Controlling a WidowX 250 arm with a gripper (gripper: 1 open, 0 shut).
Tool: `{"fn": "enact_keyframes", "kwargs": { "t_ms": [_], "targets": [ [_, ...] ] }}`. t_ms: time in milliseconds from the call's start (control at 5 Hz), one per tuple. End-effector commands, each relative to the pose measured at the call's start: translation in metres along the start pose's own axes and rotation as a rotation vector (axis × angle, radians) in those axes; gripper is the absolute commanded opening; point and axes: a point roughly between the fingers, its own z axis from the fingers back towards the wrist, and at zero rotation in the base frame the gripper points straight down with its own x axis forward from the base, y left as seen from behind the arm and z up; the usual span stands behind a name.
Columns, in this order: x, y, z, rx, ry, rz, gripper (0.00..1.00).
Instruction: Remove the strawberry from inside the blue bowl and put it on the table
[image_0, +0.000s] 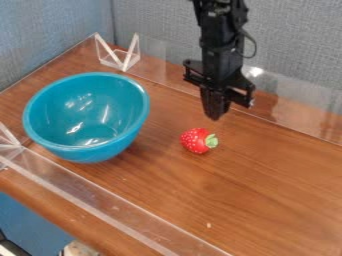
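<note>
The red strawberry (199, 141) with its green top lies on the brown wooden table (254, 190), to the right of the blue bowl (86, 116). The bowl stands upright at the left and nothing shows inside it. My gripper (217, 112) hangs pointing straight down, just above and slightly right of the strawberry, apart from it. Its fingers are shut together with nothing between them.
A clear acrylic rim (120, 50) runs along the table's back and front edges. A blue-grey wall stands behind the arm. Bare wood lies to the right of the strawberry and in front of it.
</note>
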Motion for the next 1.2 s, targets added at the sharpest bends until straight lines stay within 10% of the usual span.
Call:
{"fn": "enact_keyframes", "kwargs": {
  "t_ms": [0, 200, 400, 1000],
  "targets": [
    [0.004, 0.007, -0.003, 0.012, -0.036, 0.019, 0.0],
    [0.003, 0.009, -0.017, 0.013, -0.033, 0.035, 0.0],
    [0.003, 0.012, -0.026, 0.014, -0.03, 0.056, 1.0],
    [-0.003, 0.022, -0.037, 0.026, -0.028, 0.133, 1.0]
  ]
}}
